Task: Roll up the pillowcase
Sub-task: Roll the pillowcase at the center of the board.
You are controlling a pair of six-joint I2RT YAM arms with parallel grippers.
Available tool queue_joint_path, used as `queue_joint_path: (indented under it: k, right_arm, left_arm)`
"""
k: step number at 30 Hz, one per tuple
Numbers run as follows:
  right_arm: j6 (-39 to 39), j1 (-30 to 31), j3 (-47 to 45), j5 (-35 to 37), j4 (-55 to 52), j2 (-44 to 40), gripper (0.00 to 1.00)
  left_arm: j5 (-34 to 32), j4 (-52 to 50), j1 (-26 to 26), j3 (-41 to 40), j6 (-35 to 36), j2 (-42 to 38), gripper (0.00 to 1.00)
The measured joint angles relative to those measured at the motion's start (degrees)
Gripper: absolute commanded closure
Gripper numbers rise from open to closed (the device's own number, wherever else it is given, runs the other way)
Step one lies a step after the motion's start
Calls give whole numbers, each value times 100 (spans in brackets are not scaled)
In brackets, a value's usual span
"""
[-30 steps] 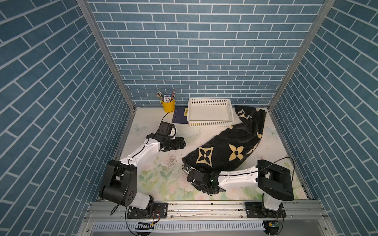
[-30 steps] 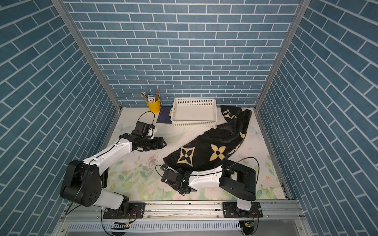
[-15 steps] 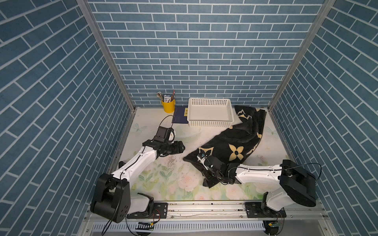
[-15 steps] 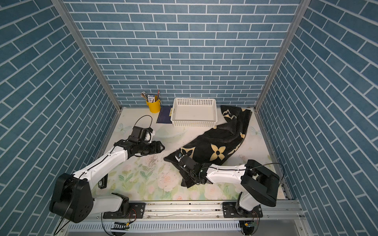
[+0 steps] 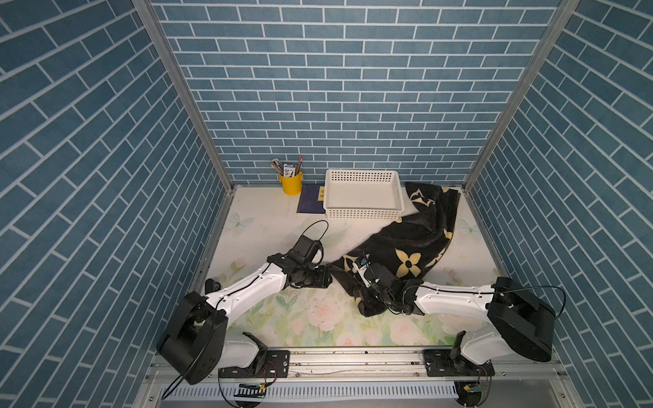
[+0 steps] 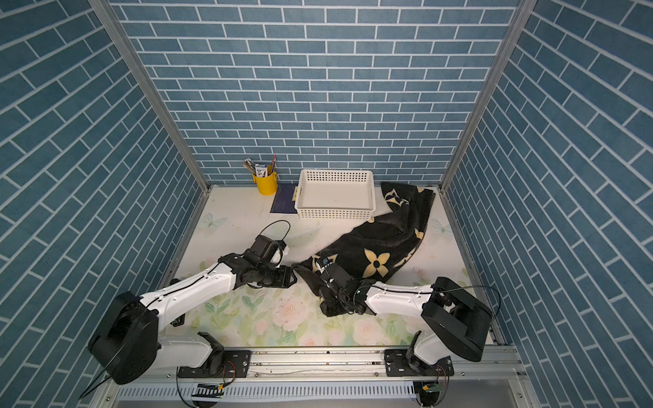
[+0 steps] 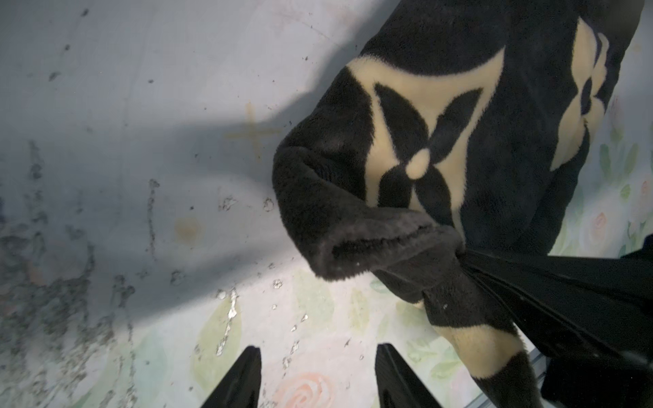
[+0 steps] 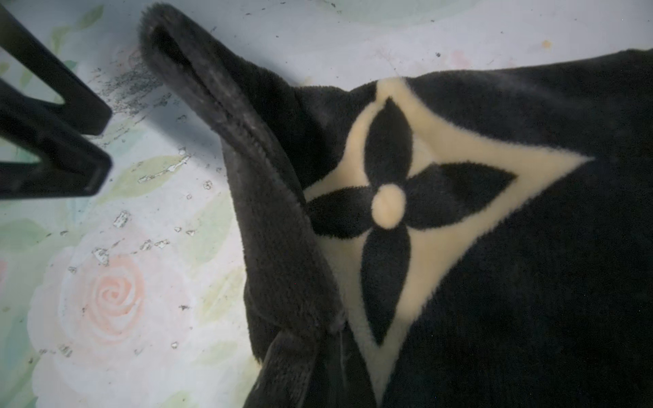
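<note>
Across mat [image 5: 318, 318]; pillowcase [image 5: 417, 240] diag toward far-right

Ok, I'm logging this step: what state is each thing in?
pillowcase: unrolled, rumpled, one edge pinched up.
right gripper: shut on the pillowcase edge.
left gripper: open, empty, beside the pillowcase corner.
white basket: upright, empty.
yellow cup: upright, holding pens.
blue notebook: flat, closed.

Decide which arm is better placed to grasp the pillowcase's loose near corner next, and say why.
Left. The left hand is open and points at the pillowcase corner just ahead; the right hand is shut on the cloth's edge.
</note>
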Motion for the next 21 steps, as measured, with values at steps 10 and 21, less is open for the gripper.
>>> queue_joint_path:
  k: [10, 21]
  right_arm:
    - [109, -94, -284, 66, 2, -350, 100]
    - [160, -122, -284, 127, -282, -667, 52]
  left_arm:
    - [70, 682, -234, 848, -59, 1051, 55]
    - [87, 1150, -330, 1176, -256, 2063, 62]
